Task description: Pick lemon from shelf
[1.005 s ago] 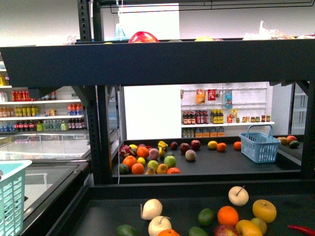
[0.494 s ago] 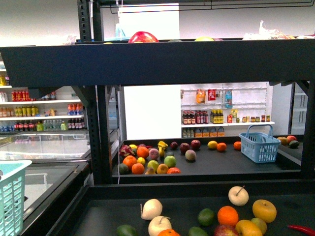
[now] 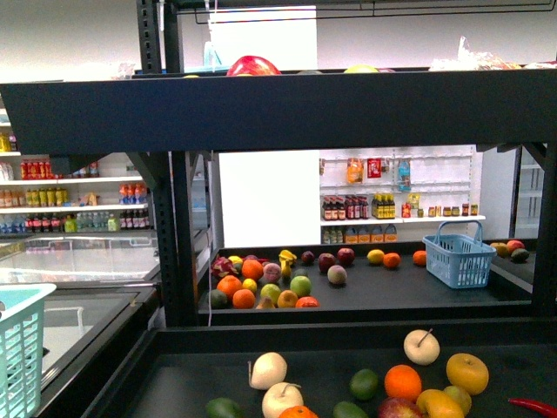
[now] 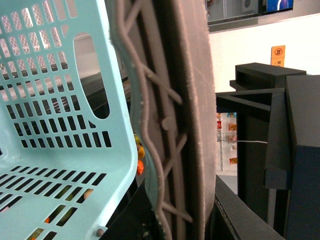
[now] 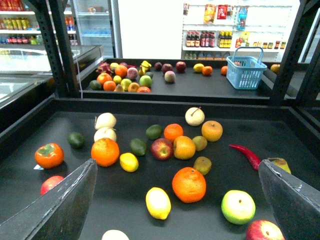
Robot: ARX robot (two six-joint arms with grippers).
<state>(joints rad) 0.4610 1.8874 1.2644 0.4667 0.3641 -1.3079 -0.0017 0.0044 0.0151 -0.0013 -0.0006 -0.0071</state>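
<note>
In the right wrist view the lemon (image 5: 158, 203), bright yellow and oval with tapered ends, lies on the dark floor of the black shelf (image 5: 280, 130). My right gripper (image 5: 176, 165) hangs open above that level, its two grey fingers (image 5: 65, 205) spread wide on either side of the lemon and an orange (image 5: 189, 184). My left gripper (image 4: 140, 190) is shut on the pale turquoise basket (image 4: 50, 125), one broad grey finger pressed against its wall. The basket (image 3: 19, 348) also shows low at the left of the front view.
Around the lemon lie a smaller yellow fruit (image 5: 129, 162), a green apple (image 5: 238, 206), a big orange (image 5: 105, 151), a red chili (image 5: 245, 152) and several other fruits. A blue basket (image 5: 245, 71) stands on the far rack. The shelf's upper level (image 3: 278, 109) overhangs.
</note>
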